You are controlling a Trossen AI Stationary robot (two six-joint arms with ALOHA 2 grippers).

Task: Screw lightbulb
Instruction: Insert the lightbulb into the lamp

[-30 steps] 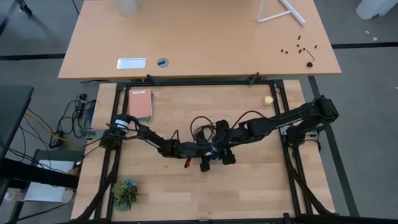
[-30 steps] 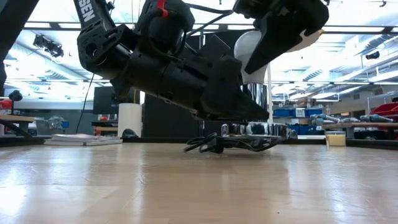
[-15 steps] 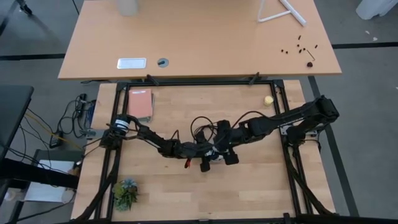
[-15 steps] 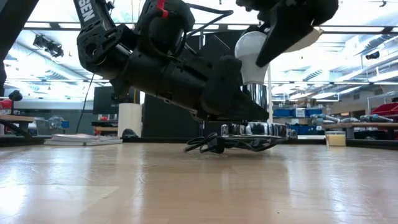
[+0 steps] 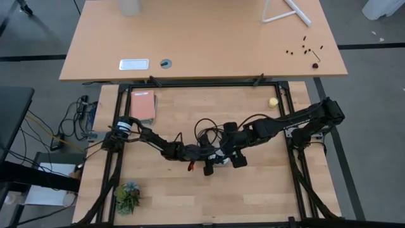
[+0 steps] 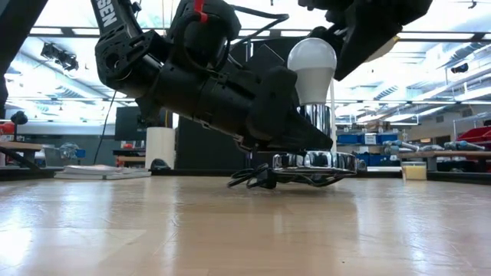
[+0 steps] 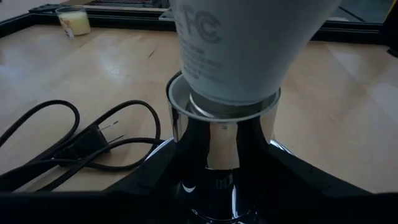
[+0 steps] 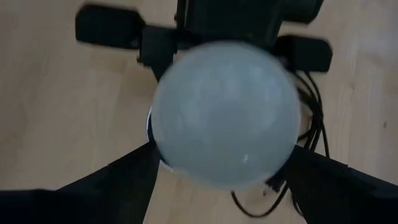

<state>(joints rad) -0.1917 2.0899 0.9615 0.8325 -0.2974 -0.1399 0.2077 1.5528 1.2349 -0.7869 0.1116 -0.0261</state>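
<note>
The right tool point(image 6: 360, 34) has just let go, its fingers spread clear of the lightbulb point(image 6: 312, 69), seated upright in the chrome socket point(image 7: 221, 140), which the left tool point(image 7: 217, 186) clamps.

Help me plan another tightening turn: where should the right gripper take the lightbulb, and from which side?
Grip the lightbulb around the widest part of its frosted globe, coming straight down from above. It stands upright with its base already in the chrome socket, which the left gripper steadies, so only the globe is free. The right gripper, open above it, is probably well placed.
</note>
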